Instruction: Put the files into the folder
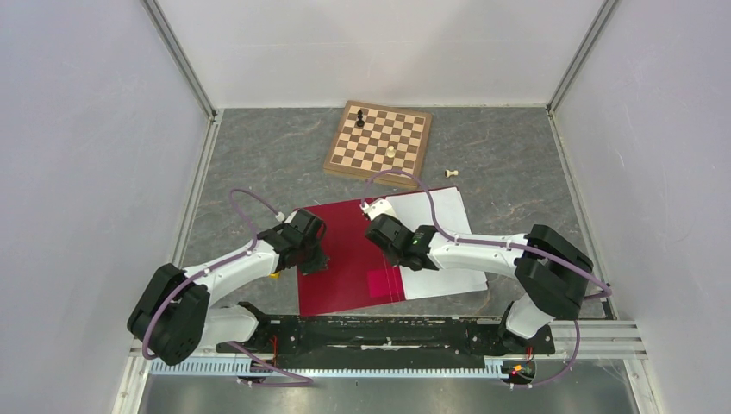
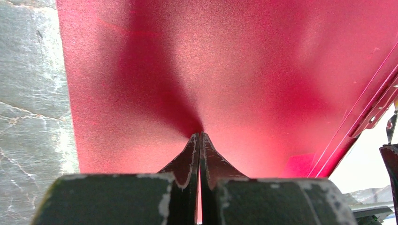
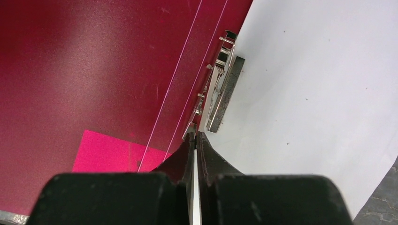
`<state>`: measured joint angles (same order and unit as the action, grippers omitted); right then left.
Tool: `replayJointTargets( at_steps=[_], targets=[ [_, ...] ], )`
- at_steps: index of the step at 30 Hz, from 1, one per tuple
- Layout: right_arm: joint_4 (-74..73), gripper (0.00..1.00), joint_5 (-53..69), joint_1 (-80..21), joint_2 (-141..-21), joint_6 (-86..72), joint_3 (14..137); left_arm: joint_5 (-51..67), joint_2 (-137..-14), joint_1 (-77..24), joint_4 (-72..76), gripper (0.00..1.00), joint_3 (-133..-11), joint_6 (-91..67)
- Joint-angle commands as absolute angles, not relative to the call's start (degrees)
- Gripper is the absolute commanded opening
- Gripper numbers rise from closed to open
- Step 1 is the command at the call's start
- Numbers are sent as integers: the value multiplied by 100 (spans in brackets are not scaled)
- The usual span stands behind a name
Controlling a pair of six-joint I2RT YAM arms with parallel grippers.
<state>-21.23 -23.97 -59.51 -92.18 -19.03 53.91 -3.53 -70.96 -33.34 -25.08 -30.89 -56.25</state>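
The crimson folder lies open on the table, its left cover flat. White files lie on its right half, beside the spine. My left gripper is shut, its tips down on the red cover near the left edge. My right gripper is shut at the spine. In the right wrist view its tips sit at the near end of the metal clip, between the red cover and the white sheet. I cannot tell whether they pinch the clip.
A wooden chessboard lies at the back with a black piece and a white piece on it. Another white piece lies on the table to its right. A pink patch marks the cover's near corner.
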Motion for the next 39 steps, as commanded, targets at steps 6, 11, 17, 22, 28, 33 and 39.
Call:
replayJointTargets(
  at_steps=[6, 11, 17, 22, 28, 33, 39],
  targets=[
    [-2483, 0, -2400, -5675, -9448, -2110, 4873, -600, -7054, -3315, -2639, 2, -2910, -5774],
    [-2393, 0, -2335, -5563, -9468, -2092, 4717, -572, -7061, -3315, -2502, 2, -2792, -5843],
    [-2230, 0, -2175, -5423, -9470, -2056, 4572, -534, -7137, -3322, -2343, 2, -2650, -5886],
    [-2194, 0, -2099, -5348, -9548, -2048, 4535, -545, -7122, -3357, -2264, 2, -2567, -5950],
    [-2142, 0, -2012, -5309, -9667, -2039, 4553, -525, -7188, -3384, -2174, 2, -2540, -5990],
    [-2085, 0, -1913, -5311, -9734, -2048, 4562, -510, -7250, -3410, -2106, 2, -2529, -6003],
    [-1910, 0, -1736, -5300, -9783, -2070, 4412, -513, -7295, -3438, -2066, 2, -2530, -6018]
  ],
)
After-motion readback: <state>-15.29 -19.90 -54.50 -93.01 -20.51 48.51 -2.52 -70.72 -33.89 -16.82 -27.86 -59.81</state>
